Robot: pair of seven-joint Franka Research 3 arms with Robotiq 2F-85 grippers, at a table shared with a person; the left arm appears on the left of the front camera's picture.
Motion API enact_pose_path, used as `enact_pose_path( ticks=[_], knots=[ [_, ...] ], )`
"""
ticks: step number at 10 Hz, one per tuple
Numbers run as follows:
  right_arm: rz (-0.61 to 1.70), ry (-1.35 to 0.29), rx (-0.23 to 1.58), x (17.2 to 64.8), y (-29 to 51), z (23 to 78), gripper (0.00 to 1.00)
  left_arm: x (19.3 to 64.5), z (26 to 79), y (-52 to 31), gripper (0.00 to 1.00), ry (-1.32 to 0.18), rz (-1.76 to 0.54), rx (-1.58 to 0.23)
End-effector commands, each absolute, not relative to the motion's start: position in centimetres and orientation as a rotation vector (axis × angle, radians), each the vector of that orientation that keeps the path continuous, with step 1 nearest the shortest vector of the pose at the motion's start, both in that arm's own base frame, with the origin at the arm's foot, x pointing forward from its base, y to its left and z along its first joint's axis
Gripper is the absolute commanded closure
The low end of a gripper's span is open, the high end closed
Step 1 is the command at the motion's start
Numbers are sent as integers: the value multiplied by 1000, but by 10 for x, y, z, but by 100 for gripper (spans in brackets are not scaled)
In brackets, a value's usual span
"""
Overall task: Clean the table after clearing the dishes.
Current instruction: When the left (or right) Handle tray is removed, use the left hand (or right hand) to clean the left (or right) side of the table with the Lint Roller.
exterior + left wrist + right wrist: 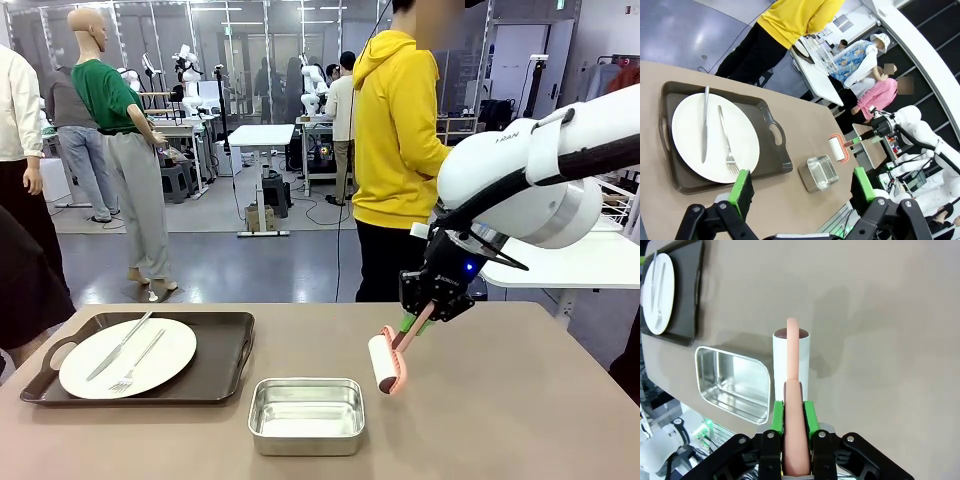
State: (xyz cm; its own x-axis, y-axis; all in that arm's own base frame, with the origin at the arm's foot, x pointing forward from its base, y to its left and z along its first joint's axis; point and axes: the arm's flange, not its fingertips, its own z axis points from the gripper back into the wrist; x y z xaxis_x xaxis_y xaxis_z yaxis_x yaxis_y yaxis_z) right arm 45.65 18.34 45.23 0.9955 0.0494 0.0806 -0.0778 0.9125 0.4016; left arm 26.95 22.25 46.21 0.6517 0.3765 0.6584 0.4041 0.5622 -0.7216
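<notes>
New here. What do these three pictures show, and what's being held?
Two white robot arms share a grey-brown table with a person in a yellow hoodie. The front picture looks across the table from between the arms; the other two come from a camera on each wrist. On the table: a dark tray with a white plate, knife and fork, and an empty steel pan. The right tool is shut on the pink handle of a lint roller, roll beside the pan. The left tool is open, holding nothing.

Dishes (128, 357) left of pan (305, 446) (roller (383, 362) right)
</notes>
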Motion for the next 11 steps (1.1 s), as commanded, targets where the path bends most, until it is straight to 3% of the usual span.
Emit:
enact_pose_path(
  ticks=[1,7,11],
  knots=[
    [47,-62,511,479,175,441,80,270,465,225,0,-910,-25,-1016],
    [-64,-41,557,507,149,377,80,270,465,225,0,-910,-25,-1016],
    [-111,6,503,500,100,344,80,270,465,225,0,-910,-25,-1016]
  ],
)
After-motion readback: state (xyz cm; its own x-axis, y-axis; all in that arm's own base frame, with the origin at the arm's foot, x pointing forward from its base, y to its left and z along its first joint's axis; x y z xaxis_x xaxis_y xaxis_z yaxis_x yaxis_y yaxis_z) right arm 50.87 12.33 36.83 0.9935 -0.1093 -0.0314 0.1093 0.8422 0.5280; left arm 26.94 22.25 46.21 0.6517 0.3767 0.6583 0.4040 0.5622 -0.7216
